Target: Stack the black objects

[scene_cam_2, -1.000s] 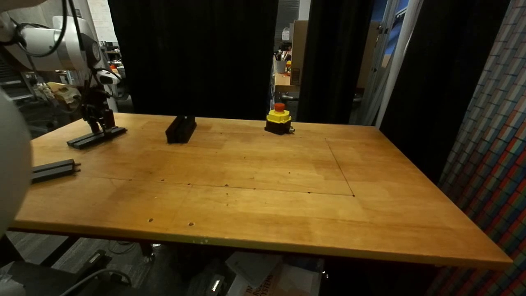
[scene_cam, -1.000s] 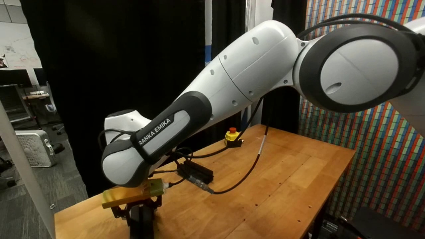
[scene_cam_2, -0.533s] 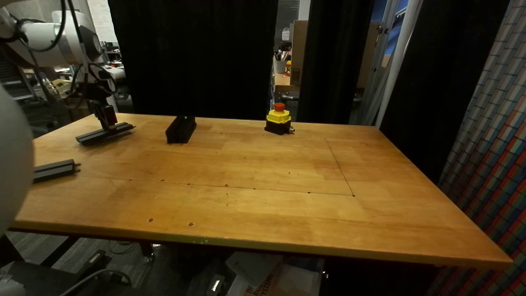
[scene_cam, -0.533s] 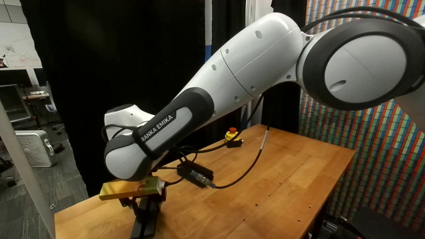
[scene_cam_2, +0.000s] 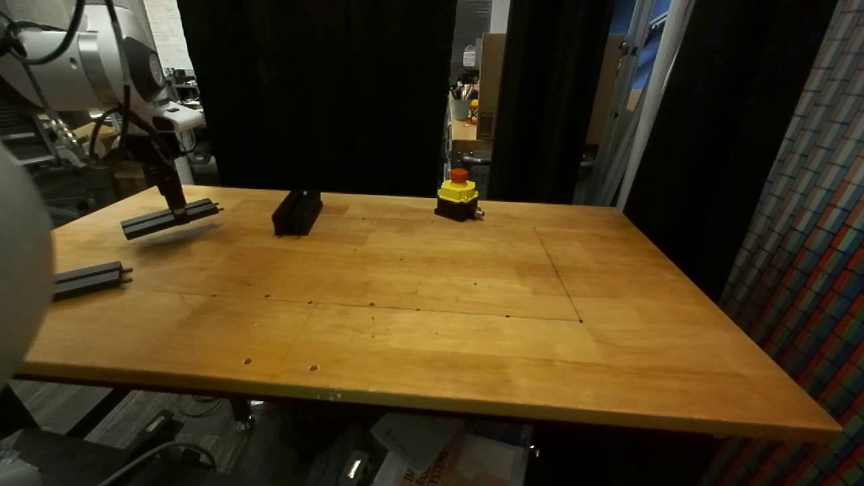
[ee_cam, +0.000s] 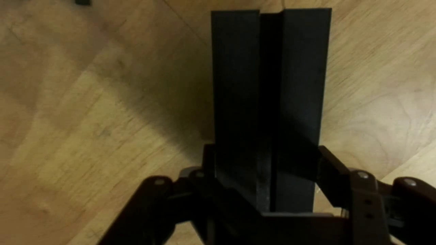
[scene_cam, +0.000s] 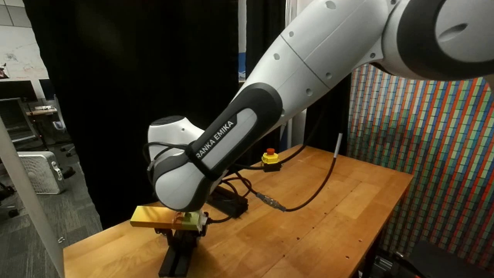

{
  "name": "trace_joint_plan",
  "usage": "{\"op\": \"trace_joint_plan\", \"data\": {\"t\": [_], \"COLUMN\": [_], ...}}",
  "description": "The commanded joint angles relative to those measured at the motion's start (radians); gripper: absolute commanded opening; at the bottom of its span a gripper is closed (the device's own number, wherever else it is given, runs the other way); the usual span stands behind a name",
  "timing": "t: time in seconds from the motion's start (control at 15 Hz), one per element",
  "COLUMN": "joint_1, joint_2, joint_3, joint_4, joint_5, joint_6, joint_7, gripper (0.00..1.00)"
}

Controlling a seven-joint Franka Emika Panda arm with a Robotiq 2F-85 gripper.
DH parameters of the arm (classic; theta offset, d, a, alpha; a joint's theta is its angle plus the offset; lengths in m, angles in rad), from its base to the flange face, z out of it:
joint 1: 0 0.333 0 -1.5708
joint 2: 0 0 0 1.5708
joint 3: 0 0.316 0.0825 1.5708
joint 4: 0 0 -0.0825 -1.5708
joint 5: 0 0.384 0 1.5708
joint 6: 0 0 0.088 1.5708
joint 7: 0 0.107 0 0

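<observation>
In the wrist view, we see the fingers (ee_cam: 332, 170) clamped on both long sides of a matte-black rectangular bar (ee_cam: 269, 102), grooved along its top; its long axis runs straight out from between them.

In an exterior view, we find that bar just above the brown wooden worktop (scene_cam_2: 432, 270), its shadow beneath, near a taller matte-black grooved block (scene_cam_2: 297, 214), perhaps bars already stacked. The bar's pinned end points roughly towards the block. On that same side of the block, nearer the camera, a loose grey-black bar (scene_cam_2: 91, 280) rests.

In an exterior view, the held bar (scene_cam: 175, 262) is nearer the camera than the block (scene_cam: 231, 205), and their long axes lie crosswise. We judge the carry to the block to be in hand; next, the bar should rise above the block, turn to match its axis and come down flush.
</observation>
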Motion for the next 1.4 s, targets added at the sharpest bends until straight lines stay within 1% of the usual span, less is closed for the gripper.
{"op": "trace_joint_plan", "data": {"t": [0.0, 0.2, 0.47, 0.87, 1.07, 1.33], "joint_1": [-0.042, -0.059, -0.069, -0.095, -0.103, -0.100], "joint_2": [-0.149, -0.213, -0.290, -0.349, -0.359, -0.361], "joint_3": [0.043, 0.070, 0.091, 0.155, 0.184, 0.201], "joint_4": [-0.246, -0.365, -0.450, -0.490, -0.515, -0.544], "joint_5": [0.014, 0.017, 0.005, 0.032, 0.057, 0.084], "joint_6": [0.172, 0.264, 0.281, 0.285, 0.302, 0.320], "joint_7": [0.006, -0.002, 0.003, -0.006, 0.012, 0.060], "gripper": [0.46, 0.46, 0.46, 0.46, 0.46, 0.46]}}
